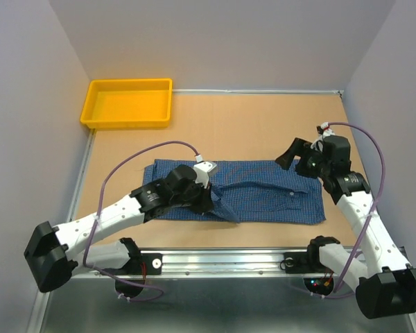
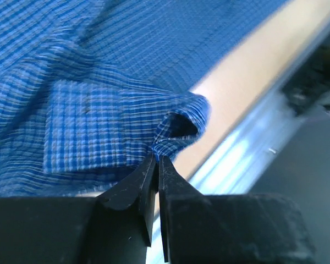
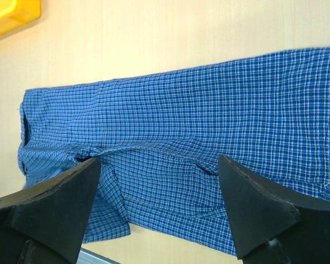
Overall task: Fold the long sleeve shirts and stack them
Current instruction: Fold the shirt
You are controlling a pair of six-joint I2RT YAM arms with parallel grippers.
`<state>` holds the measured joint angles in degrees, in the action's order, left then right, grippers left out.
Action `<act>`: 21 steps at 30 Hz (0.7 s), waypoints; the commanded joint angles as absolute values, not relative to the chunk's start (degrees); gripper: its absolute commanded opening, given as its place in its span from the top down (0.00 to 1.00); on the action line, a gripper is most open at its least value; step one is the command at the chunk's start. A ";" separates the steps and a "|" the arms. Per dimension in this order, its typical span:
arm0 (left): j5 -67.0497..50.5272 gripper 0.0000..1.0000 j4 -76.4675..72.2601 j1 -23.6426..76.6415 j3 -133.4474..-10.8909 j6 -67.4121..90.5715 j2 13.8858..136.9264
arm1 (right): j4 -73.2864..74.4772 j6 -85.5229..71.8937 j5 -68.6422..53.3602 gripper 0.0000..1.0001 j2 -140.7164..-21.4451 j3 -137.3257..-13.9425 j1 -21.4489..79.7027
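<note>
Blue check shirt (image 1: 270, 198) lies spread on counter (image 1: 263, 125). L pincer (image 2: 155, 158) near-shut, nipping cuff (image 2: 179, 124) at tips only; R pincer (image 3: 158, 165) wide open, empty, above shirt. Rec: deeper bite before folding it inward.

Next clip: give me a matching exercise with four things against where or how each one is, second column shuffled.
Things:
1 shirt
2 tray
3 left gripper
4 right gripper

Place or state:
a yellow, in the far left corner
b jaws wide apart, by the shirt's right end
c blue check, lying across the middle
d jaws almost together at a fold of cloth

Pairs: 1-c, 2-a, 3-d, 4-b
</note>
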<state>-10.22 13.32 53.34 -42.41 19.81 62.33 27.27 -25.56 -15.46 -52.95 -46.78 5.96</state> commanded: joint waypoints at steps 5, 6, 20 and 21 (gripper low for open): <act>-36.01 0.81 11.60 53.26 -41.05 17.23 51.51 | 28.56 -29.44 -5.20 0.07 -59.75 -45.61 5.98; -41.69 0.77 11.78 53.26 -40.87 16.88 50.98 | 28.48 -29.97 -4.32 0.07 -60.81 -45.96 5.98; -14.90 0.26 16.00 48.62 -49.38 20.20 53.25 | 24.35 -30.23 5.89 0.09 -76.98 -51.42 5.98; -7.28 0.25 15.82 44.95 -51.31 23.52 55.78 | 23.91 -30.41 5.54 0.11 -77.78 -51.33 5.98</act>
<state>-26.81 19.11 50.74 -44.47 17.10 52.58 27.83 -29.85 3.01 -75.22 -47.66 5.96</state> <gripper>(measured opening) 0.742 0.909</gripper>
